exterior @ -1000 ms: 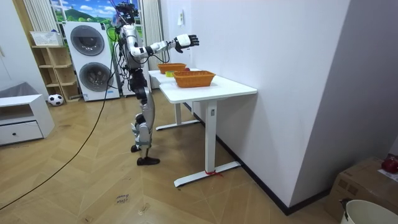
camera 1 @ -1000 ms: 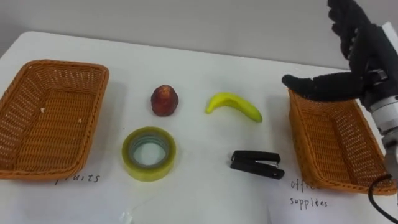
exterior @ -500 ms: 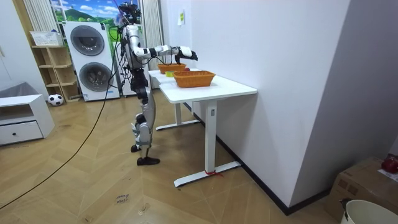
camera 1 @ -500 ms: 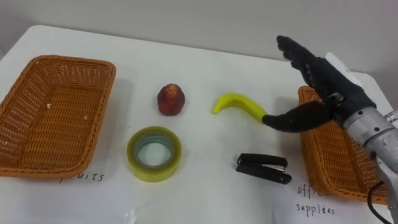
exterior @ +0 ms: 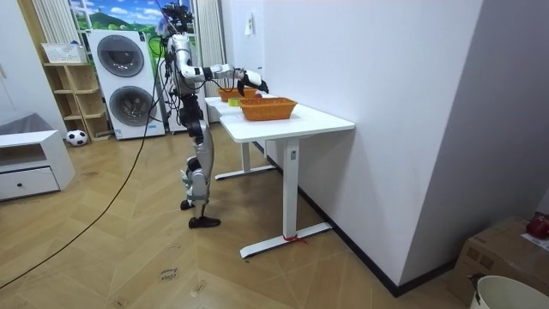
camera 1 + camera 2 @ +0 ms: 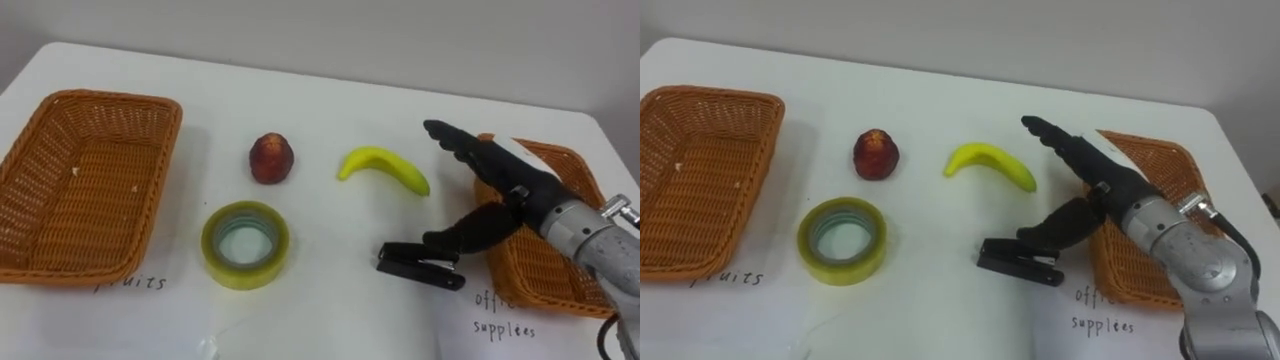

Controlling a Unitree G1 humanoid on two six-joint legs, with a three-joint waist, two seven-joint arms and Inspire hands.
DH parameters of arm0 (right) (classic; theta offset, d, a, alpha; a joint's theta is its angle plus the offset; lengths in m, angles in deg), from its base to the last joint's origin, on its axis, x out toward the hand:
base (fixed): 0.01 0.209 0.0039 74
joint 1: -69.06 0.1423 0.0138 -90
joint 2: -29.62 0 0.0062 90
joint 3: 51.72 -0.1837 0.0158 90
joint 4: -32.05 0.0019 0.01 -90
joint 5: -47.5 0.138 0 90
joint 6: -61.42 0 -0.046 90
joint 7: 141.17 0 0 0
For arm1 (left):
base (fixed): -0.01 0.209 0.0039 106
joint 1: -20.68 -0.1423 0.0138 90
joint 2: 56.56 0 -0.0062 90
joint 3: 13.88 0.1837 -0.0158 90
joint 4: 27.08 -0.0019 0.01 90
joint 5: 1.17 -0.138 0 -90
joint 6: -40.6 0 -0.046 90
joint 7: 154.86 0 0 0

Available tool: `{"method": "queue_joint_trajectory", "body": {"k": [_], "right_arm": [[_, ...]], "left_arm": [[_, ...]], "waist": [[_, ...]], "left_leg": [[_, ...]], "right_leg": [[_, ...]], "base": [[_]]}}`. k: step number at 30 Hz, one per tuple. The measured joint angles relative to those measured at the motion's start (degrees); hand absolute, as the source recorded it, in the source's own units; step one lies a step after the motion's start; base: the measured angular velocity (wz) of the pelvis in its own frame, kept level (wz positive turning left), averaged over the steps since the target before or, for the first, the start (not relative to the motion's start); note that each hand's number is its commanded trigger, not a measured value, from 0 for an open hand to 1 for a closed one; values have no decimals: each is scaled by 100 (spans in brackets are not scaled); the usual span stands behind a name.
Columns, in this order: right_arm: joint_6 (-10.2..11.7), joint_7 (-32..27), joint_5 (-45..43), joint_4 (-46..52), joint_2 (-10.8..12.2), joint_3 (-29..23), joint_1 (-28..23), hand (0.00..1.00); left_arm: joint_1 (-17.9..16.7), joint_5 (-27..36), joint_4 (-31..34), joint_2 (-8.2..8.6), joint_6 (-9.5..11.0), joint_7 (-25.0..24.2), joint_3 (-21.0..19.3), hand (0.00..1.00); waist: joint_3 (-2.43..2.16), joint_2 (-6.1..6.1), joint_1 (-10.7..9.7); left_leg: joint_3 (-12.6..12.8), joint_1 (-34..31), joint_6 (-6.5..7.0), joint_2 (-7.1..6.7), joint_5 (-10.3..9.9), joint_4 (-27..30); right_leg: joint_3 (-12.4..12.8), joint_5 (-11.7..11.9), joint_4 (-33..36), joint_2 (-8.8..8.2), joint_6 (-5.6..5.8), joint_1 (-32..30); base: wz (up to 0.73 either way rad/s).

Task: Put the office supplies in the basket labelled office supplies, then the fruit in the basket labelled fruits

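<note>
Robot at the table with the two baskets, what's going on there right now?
The robot stands at the white table, its right hand open just above the black stapler, thumb close to it, nothing gripped yet. The banana, the red fruit and the tape roll lie loose on the table between the left basket and the right basket. Nothing shows in either basket, so nothing is sorted yet.

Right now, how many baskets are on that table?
2. The left basket sits at the left end of the table, near the tape roll. The right basket sits at the right end, partly behind the robot's right hand.
</note>
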Motion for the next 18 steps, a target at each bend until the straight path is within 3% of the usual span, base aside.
{"method": "queue_joint_trajectory", "body": {"k": [18], "right_arm": [[-126,304,-122,1,1,220,-3,0]], "left_arm": [[36,6,19,-41,-16,20,1,0]], "waist": [[-2,-11,140]], "left_leg": [[-14,3,1,0,1,5]], "right_leg": [[-9,0,-5,-2,0,9]], "base": [[0]]}}
